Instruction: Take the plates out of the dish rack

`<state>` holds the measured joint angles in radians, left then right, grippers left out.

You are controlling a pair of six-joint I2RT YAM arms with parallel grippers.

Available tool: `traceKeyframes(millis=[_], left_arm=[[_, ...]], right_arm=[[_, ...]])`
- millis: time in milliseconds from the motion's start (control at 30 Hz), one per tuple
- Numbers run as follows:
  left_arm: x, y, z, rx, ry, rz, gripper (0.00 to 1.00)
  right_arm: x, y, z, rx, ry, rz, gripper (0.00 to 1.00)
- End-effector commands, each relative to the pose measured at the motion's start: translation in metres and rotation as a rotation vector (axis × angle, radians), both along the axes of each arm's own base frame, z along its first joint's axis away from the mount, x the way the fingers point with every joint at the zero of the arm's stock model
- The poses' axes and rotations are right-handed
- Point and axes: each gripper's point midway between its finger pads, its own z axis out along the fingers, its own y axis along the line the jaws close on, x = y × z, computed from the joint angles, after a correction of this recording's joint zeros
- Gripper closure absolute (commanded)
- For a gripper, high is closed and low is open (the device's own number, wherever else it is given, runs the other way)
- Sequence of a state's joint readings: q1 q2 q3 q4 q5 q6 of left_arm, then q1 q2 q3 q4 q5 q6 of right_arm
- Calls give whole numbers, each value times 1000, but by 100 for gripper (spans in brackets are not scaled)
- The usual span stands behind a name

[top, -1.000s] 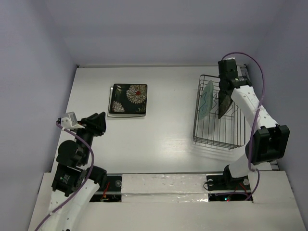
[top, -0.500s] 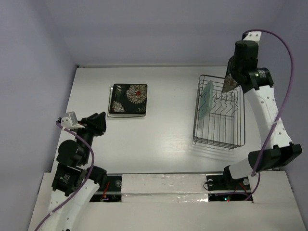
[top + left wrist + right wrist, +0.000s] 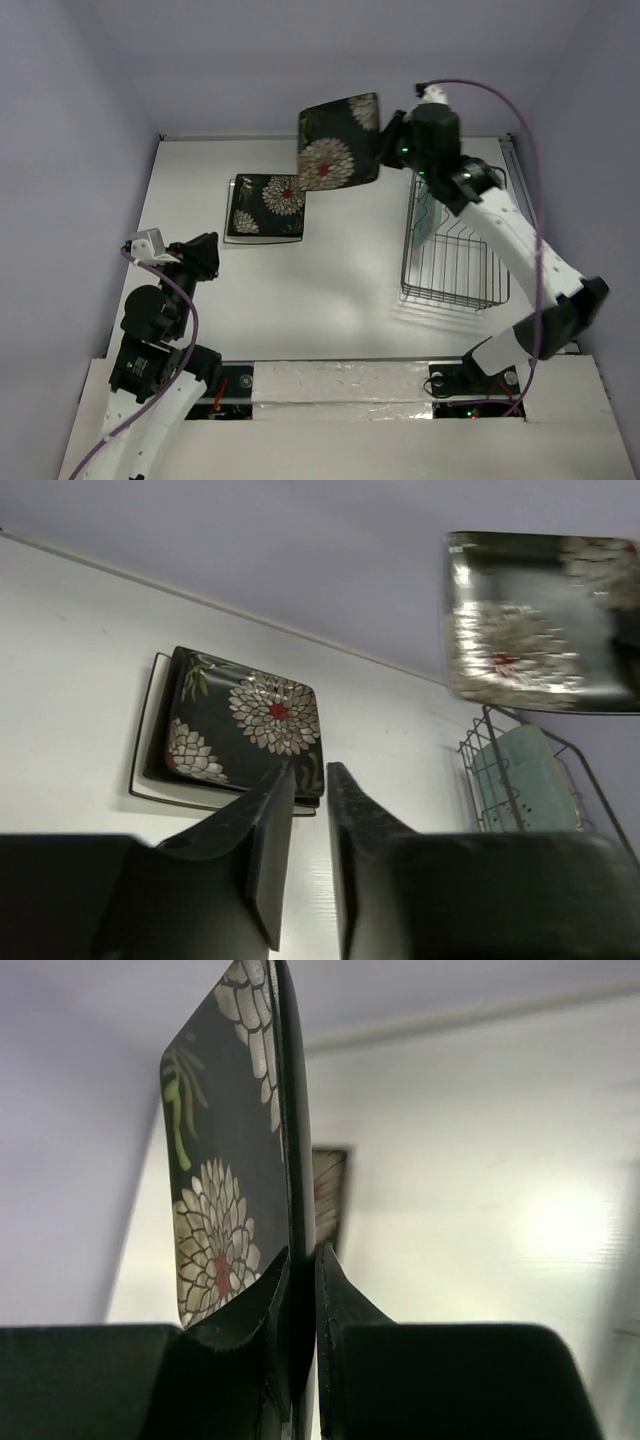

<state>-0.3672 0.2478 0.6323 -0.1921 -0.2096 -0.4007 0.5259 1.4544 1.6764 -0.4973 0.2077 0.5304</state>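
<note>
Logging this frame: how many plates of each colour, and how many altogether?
Black floral plates: 3, one in the right gripper, two topping the stack on the table
White plate: 1, under that stack
Mint-green plate: 1, in the dish rack
Total: 5 plates

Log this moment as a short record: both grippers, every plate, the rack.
right gripper: shut on the rim of a black square flowered plate, held aloft between rack and stack
left gripper: empty, jaws a narrow gap apart
table stack: two more black flowered plates on top, white square plate edge showing beneath
dark wire dish rack: pale mint-green plate standing on edge inside
</note>
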Motion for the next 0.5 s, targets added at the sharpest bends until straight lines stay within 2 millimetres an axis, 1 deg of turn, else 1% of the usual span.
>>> traceKeyframes(millis=[0,33,67,100,133,167,200,233,267,300,333,367,400,467], left_arm=[[3,-3,4,-6,-17,-7,77],[3,-2,5,-7,-19,-7,74],[3,-3,5,-8,-21,-7,71],[3,-3,4,-6,-17,-7,70],[3,-3,5,-6,-18,-7,69],[3,-3,4,-6,-17,-7,68],[3,-3,4,-6,-17,-7,68],[4,-3,4,-5,-14,-7,67],[4,-3,4,-5,-14,-7,67],[4,-3,4,-5,-15,-7,67],[4,-3,4,-3,-14,-6,67],[4,-3,3,-3,-13,-6,66],[4,-3,4,-3,-14,-6,66],[3,-3,4,-4,-17,-6,66]], right_arm=[[12,89,49,358,-129,199,100],[18,115,38,401,-109,227,100],[20,126,38,426,-110,241,100],[24,136,30,437,-92,249,100],[26,147,31,487,-88,261,100],[34,163,20,515,-81,279,100],[38,169,17,538,-73,284,100],[38,181,17,583,-65,298,100],[43,198,-6,574,-26,307,100],[49,201,-2,583,-34,301,100],[49,211,-11,579,-7,302,100],[54,216,-17,580,2,296,100],[58,229,-39,569,36,302,100],[59,240,-50,600,58,307,100]])
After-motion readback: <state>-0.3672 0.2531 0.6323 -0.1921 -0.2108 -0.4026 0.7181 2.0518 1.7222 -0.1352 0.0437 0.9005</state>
